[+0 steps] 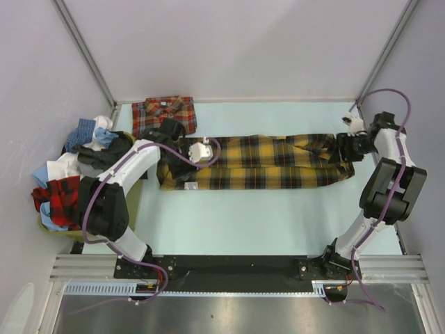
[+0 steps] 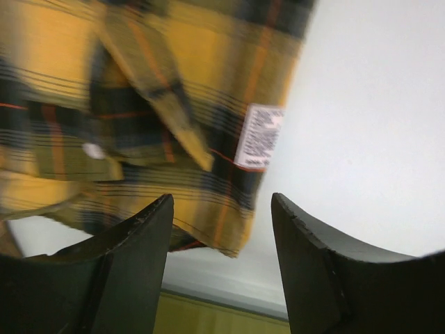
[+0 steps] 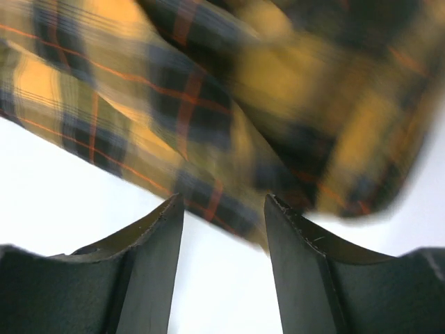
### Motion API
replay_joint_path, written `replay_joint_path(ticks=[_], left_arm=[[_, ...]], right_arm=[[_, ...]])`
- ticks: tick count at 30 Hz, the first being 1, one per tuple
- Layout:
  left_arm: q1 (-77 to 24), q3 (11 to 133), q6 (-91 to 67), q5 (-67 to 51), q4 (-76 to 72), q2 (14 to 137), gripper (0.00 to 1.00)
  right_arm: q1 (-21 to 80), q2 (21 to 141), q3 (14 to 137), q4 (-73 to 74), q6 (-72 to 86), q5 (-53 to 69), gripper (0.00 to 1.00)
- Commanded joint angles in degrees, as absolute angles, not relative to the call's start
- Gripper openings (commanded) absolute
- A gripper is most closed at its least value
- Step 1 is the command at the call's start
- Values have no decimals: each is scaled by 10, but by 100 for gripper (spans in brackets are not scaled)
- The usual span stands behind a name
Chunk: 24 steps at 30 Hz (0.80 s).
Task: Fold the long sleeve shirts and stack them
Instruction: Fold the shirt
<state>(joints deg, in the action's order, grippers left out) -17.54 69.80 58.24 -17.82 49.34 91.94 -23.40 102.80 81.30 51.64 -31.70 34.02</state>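
Observation:
The yellow-and-black plaid shirt (image 1: 264, 161) lies folded into a long band across the table. My left gripper (image 1: 183, 171) is open at its left end; in the left wrist view (image 2: 221, 209) the shirt's edge (image 2: 160, 125) with a white label (image 2: 259, 137) lies just beyond the fingertips. My right gripper (image 1: 345, 147) is open at the shirt's right end; in the right wrist view (image 3: 224, 205) the plaid cloth (image 3: 229, 104) lies just ahead of the fingertips. The red-orange plaid shirt (image 1: 163, 114) lies folded at the far left corner.
A pile of mixed clothes (image 1: 73, 174) fills a yellow-green bin (image 1: 49, 224) off the table's left edge. The pale table (image 1: 264, 223) ends at grey walls behind and at both sides.

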Motion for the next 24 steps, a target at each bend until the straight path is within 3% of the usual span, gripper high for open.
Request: replay_joint_path(ticks=[1,5,9,19,20,22,23,24], left_arm=[[-160,770,498,-238,505,945,64],[-148,778,481,-243,499,953,66],[-144,765,475,-236,495,954,65],[-132,735,448,-208,454,955,63],[-132,733,447,-205,452,958,63],[-131,727,451,-194,451,963,64],[-131,724,452,-195,449,963,64],[-131,718,451,-195,450,962,64]], right_arm=[[-176,1068,844,498,-357,313,56],[-162,1112,859,487,-388,280,57],[-156,1156,910,509,-398,302,3],[-163,1150,940,493,-377,318,0],[-166,1154,941,511,-382,316,22],[-185,1149,942,547,-381,342,50],[-202,1143,941,555,-372,363,74],[-244,1137,941,562,-368,383,85]])
